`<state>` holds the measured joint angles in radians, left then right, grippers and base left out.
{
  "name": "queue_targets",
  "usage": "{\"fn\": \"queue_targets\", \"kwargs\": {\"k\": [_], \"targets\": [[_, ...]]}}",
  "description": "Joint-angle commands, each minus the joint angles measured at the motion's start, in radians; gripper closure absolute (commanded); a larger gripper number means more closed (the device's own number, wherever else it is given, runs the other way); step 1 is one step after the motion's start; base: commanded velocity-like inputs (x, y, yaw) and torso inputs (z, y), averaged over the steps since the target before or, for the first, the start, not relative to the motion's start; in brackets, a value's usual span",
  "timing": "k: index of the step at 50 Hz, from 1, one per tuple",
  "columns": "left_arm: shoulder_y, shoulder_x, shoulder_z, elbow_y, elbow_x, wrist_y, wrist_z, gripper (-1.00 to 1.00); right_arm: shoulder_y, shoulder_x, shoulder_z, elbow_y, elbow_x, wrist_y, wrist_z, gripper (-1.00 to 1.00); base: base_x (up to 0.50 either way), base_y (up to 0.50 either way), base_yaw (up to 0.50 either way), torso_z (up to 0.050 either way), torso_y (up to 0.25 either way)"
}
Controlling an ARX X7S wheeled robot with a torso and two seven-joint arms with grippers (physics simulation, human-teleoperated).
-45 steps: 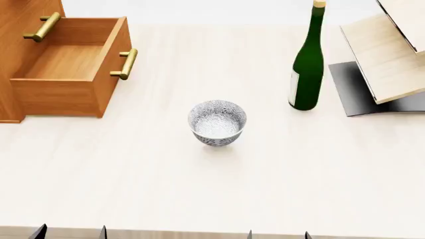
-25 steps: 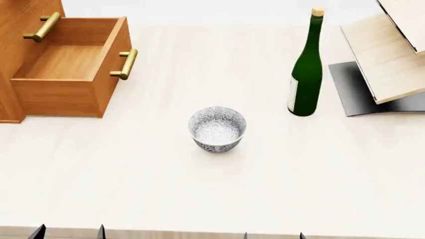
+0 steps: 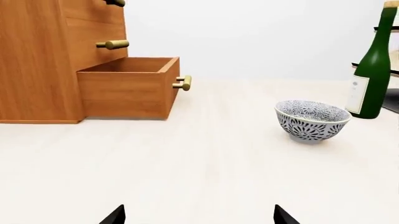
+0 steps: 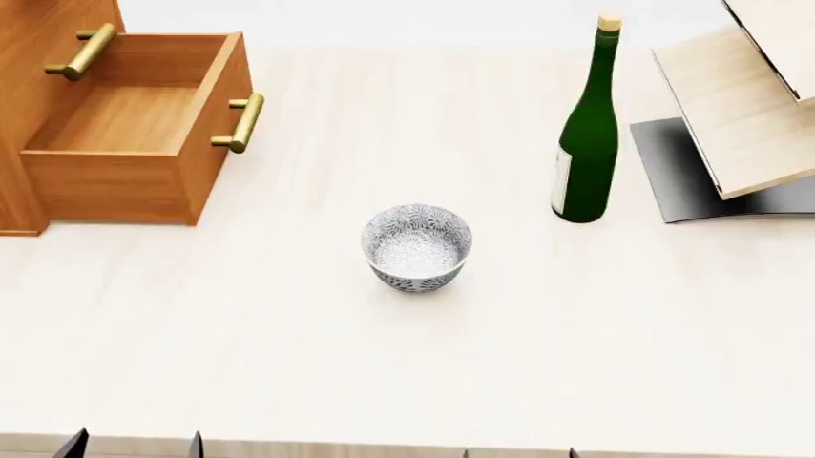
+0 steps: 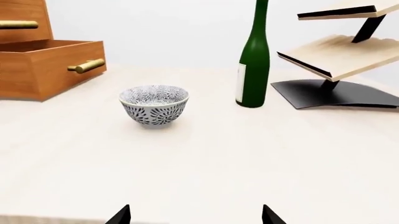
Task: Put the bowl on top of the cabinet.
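Note:
The bowl (image 4: 417, 246) stands upright on the pale table, mid-view, white with a dark leaf pattern; it also shows as bowl (image 3: 311, 121) and bowl (image 5: 154, 105). The orange-brown cabinet (image 4: 18, 143) stands at the far left with its lowest drawer (image 4: 128, 124) pulled out; its top is out of view. The cabinet (image 3: 37, 60) also appears in the left wrist view, and its drawer (image 5: 50, 65) in the right wrist view. My left gripper (image 4: 135, 447) (image 3: 199, 215) and right gripper (image 4: 520, 453) (image 5: 195, 215) are open and empty at the table's near edge, well short of the bowl.
A green wine bottle (image 4: 586, 143) stands right of and behind the bowl. Further right is a pale tilted wooden rack (image 4: 745, 105) on a black base (image 4: 675, 172). The open drawer's brass handle (image 4: 242, 122) juts toward the table's middle.
The bowl and bottle moved slightly nearer, so they sit a little lower in the head view. The right fingertips drifted a bit left. Nothing was grasped.

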<state>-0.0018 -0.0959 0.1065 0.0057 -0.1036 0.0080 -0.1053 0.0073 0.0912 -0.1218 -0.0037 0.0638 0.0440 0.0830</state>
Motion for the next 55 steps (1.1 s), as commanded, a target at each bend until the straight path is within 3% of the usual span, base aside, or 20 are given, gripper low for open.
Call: {"fn": "queue_targets", "kwargs": {"k": [1, 35, 36, 48, 55], "targets": [[-0.004, 0.002, 0.006, -0.006, 0.021, -0.011, 0.005, -1.0, -0.001, -0.004, 0.013, -0.001, 0.018, -0.003, -0.013, -1.0, 0.0, 0.0, 0.0, 0.0, 0.0], [-0.008, -0.029, 0.046, -0.006, -0.003, -0.017, -0.019, -1.0, 0.004, 0.025, -0.021, 0.006, 0.063, 0.003, 0.006, -1.0, 0.0, 0.0, 0.0, 0.0, 0.0], [0.002, 0.064, -0.062, -0.003, 0.099, -0.031, 0.093, -1.0, -0.003, -0.068, 0.089, 0.006, -0.037, 0.012, -0.104, -1.0, 0.0, 0.0, 0.0, 0.0, 0.0], [0.003, 0.003, -0.022, 0.076, 0.106, -0.087, 0.089, -1.0, 0.025, 0.023, 0.112, -0.118, 0.007, 0.103, -0.104, -1.0, 0.0, 0.0, 0.0, 0.0, 0.0], [-0.021, -0.046, -0.066, 0.314, 0.1, -0.212, 0.076, -1.0, 0.083, 0.088, 0.192, -0.357, 0.05, 0.267, -0.085, -1.0, 0.0, 0.0, 0.0, 0.0, 0.0]]}}
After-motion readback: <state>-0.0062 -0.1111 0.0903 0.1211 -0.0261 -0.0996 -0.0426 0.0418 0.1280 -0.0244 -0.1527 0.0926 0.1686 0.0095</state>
